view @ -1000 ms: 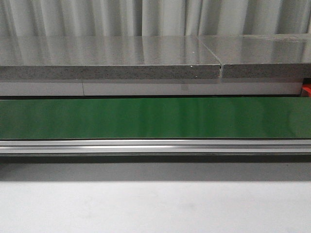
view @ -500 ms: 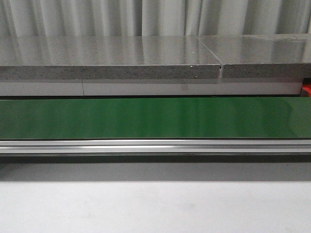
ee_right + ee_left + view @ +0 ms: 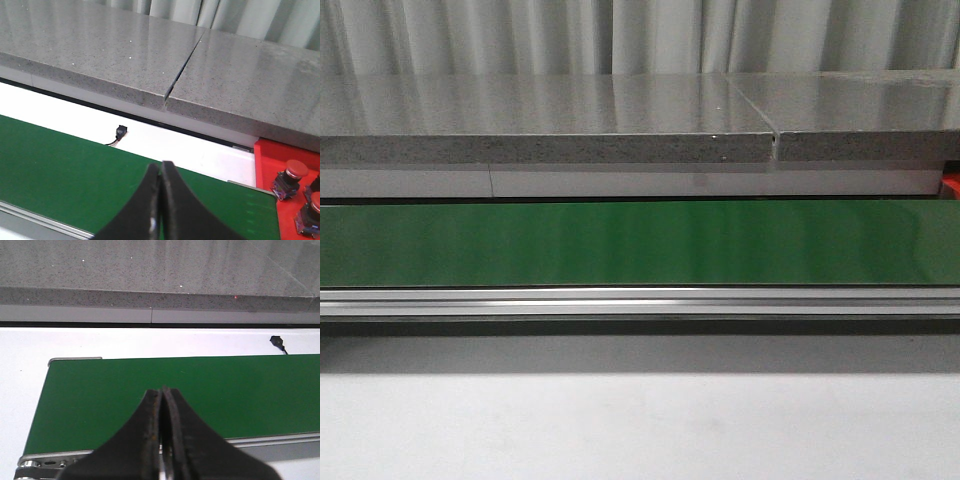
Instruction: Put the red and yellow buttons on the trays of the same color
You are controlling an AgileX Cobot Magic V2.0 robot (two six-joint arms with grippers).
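No readable writing is showing anywhere. Red buttons [image 3: 292, 176] are sitting in the red tray [image 3: 267, 160] beyond the green belt [image 3: 75, 172], apart from the right gripper [image 3: 160, 172]. Both it and the left gripper [image 3: 163, 400] are hanging over the belt, fingers pressed together, holding nothing.

A workshop or test lab is showing here: a green conveyor belt [image 3: 640, 243] is running along an aluminium rail [image 3: 640, 301], beside a speckled stone counter [image 3: 540, 105] and pleated curtains [image 3: 620, 35].

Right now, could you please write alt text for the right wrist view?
The right tool, shut and empty, hangs over a bare green conveyor belt. Past the belt's end, a red tray holds red buttons, with a grey stone counter behind.
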